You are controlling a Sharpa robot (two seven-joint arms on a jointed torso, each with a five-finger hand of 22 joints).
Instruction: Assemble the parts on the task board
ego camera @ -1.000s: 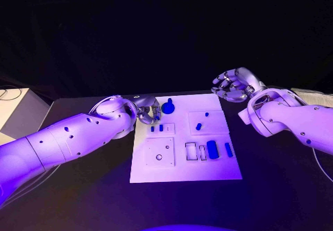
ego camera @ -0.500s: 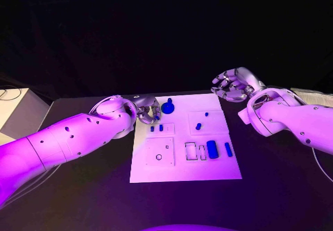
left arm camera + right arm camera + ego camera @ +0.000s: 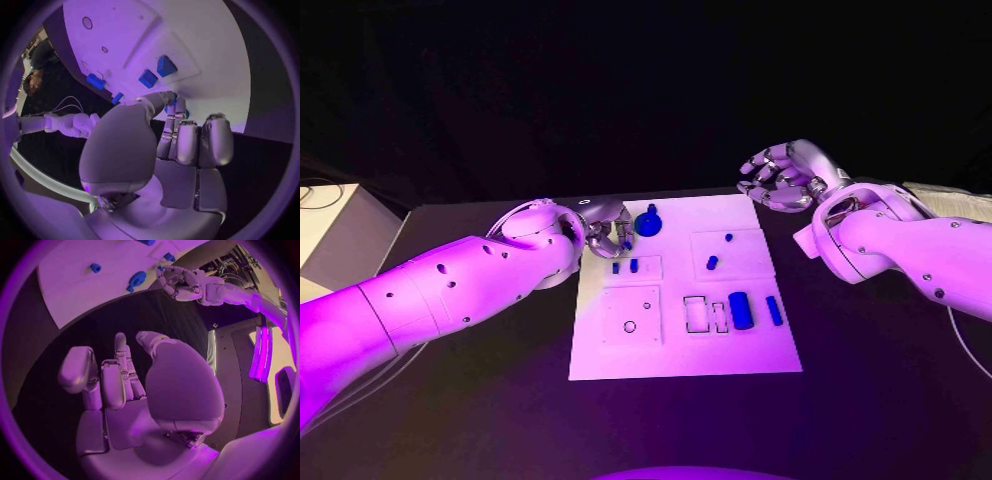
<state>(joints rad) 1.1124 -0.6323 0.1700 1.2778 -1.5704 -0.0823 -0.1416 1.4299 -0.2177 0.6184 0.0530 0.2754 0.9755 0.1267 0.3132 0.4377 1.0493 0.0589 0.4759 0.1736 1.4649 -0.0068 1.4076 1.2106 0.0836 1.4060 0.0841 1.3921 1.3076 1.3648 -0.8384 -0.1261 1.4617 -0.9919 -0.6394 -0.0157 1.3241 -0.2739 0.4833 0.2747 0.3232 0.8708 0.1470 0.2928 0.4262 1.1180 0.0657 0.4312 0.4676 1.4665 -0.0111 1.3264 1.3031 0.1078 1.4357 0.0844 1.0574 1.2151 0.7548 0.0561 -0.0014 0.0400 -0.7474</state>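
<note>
The left hand (image 3: 606, 232) sits at the task board's (image 3: 687, 352) far left edge, its thumb and a finger pinching a small blue part (image 3: 174, 104) at their tips. Two blue pegs (image 3: 156, 72) stand just on the near side of those fingertips. The right hand (image 3: 783, 176) hovers off the board's far right corner, fingers curled in on nothing.

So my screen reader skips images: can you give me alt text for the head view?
The robot's left hand reaches over the far left corner of the white task board, fingers at a small blue part beside a larger round blue part. The right hand hangs raised off the board's far right corner, fingers curled, holding nothing. More blue parts sit on the board.
</note>
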